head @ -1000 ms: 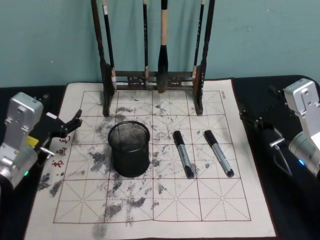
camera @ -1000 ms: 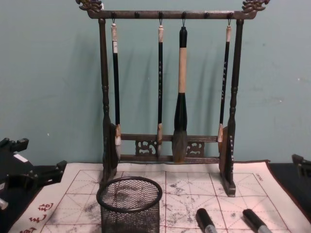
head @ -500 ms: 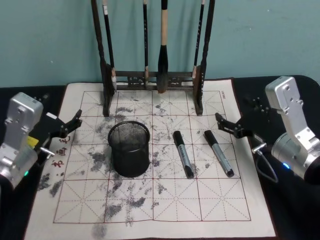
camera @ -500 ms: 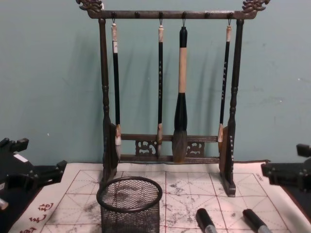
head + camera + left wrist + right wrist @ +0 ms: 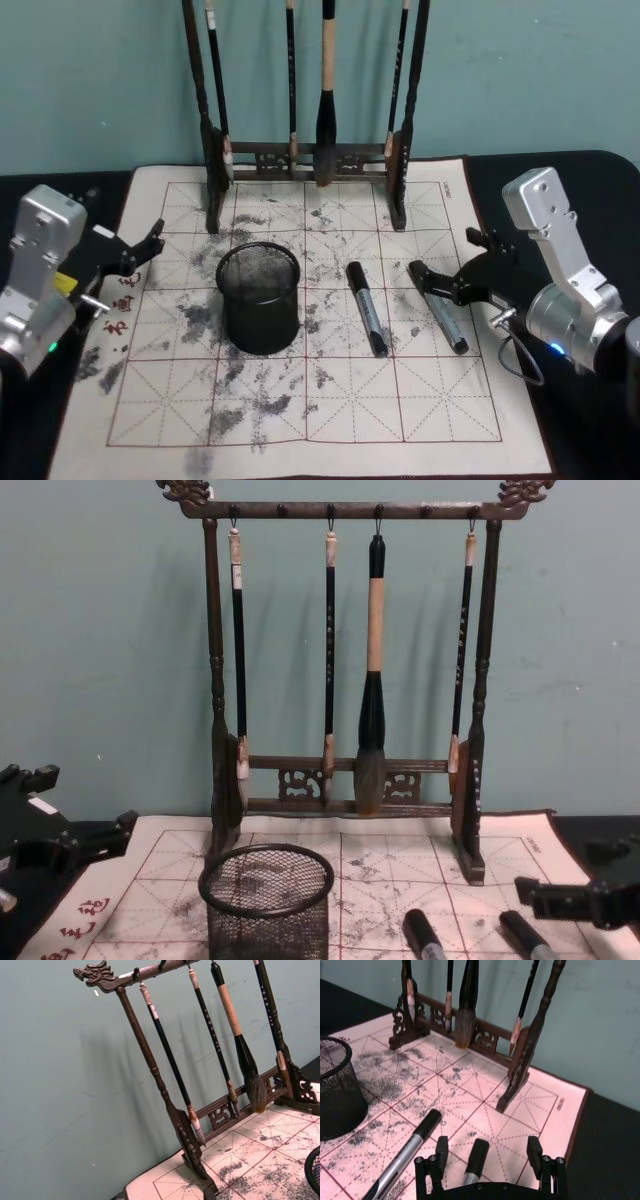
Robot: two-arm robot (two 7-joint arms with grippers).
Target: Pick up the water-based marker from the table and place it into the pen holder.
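Pen holder (image 5: 258,298) left of markers (image 5: 366,307); rack (image 5: 305,155) behind

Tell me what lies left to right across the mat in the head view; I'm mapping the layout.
Left gripper → pen holder → left marker → right marker, with the open right gripper over it.

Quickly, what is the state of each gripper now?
Left gripper: open, holding nothing.
Right gripper: open, fingers astride the black-capped grey marker, not gripping it.
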